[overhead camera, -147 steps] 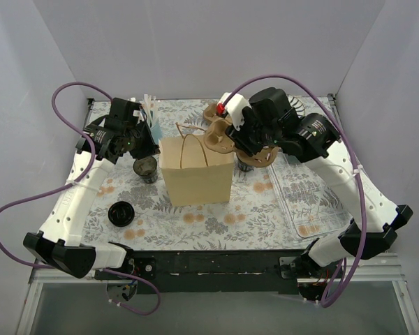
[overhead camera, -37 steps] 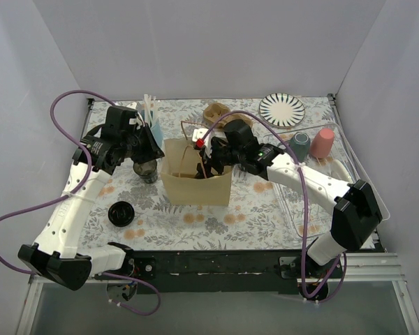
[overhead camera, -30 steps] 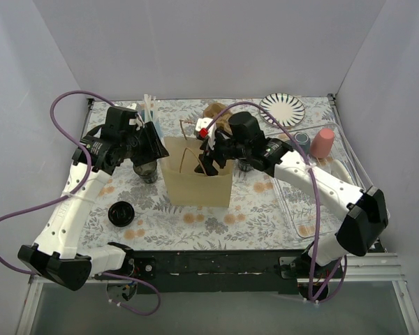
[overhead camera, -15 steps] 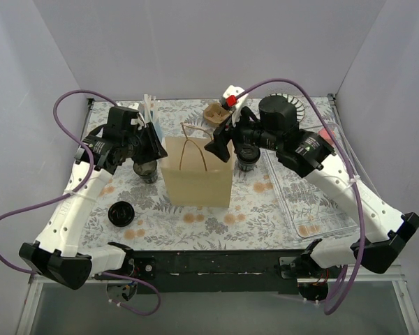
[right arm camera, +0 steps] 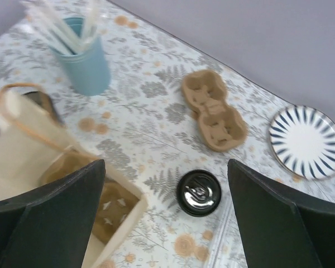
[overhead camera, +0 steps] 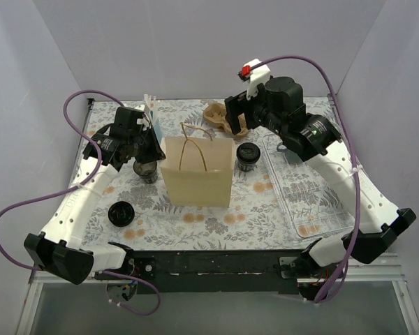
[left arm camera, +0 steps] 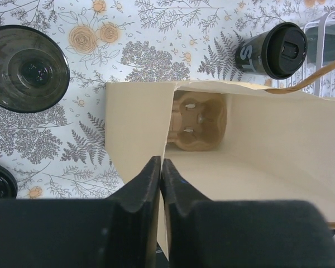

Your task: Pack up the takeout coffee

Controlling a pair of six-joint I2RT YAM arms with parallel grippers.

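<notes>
Just right of the tan paper bag [overhead camera: 195, 174] stands the small dark lidded coffee cup [overhead camera: 248, 156], probably light and crushable, best held round its sidewall; right gripper [right arm camera: 164, 167] gapes empty, left gripper [left arm camera: 159, 167] pinches the bag's rim.

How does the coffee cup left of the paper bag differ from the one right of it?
The left cup is open, no lid; the right cup has a black lid on. The left cup stands at the bag's left side, the right cup at its right. Both are dark, upright and outside the bag.
</notes>
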